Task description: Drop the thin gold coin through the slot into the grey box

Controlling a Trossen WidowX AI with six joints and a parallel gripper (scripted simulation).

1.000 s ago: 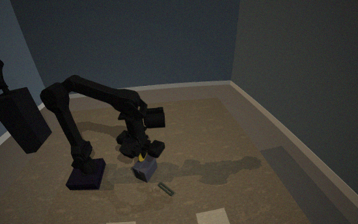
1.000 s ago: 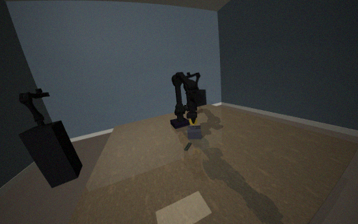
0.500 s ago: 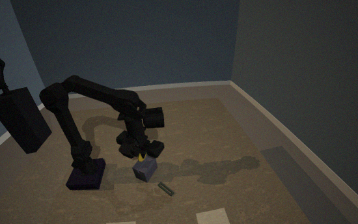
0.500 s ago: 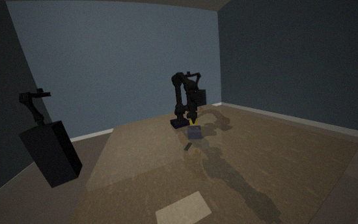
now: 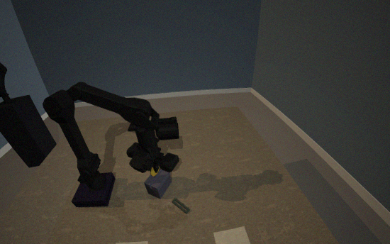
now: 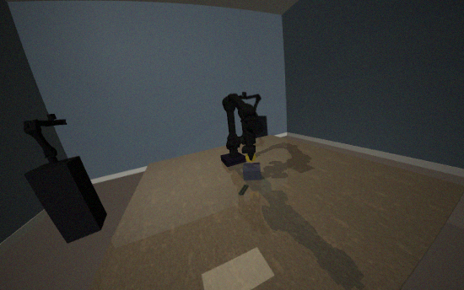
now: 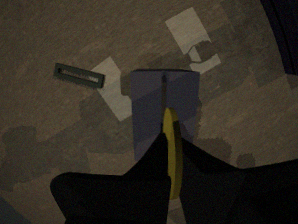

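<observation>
My gripper (image 5: 155,167) (image 6: 250,157) (image 7: 166,138) is shut on the gold coin (image 5: 154,172) (image 6: 247,159) (image 7: 172,150), which stands on edge between the fingertips. The grey box (image 5: 153,189) (image 6: 251,172) (image 7: 145,100) is under the coin. In the wrist view its slot (image 7: 164,90) runs nearly in line with the coin, whose far end shows slightly right of the slot line. The near part of the slot is hidden by the coin and fingers. Whether the coin touches the lid cannot be told. The dark-green holder (image 5: 183,204) (image 6: 244,190) (image 7: 100,81) lies empty beside the box.
The arm's dark base (image 5: 78,203) (image 6: 228,161) (image 7: 285,35) stands near the box. A dark block with a small arm on it (image 5: 21,131) (image 6: 65,198) is at the left. Pale patches (image 5: 232,235) (image 6: 238,270) (image 7: 187,27) and the arm's shadows lie on the brown surface.
</observation>
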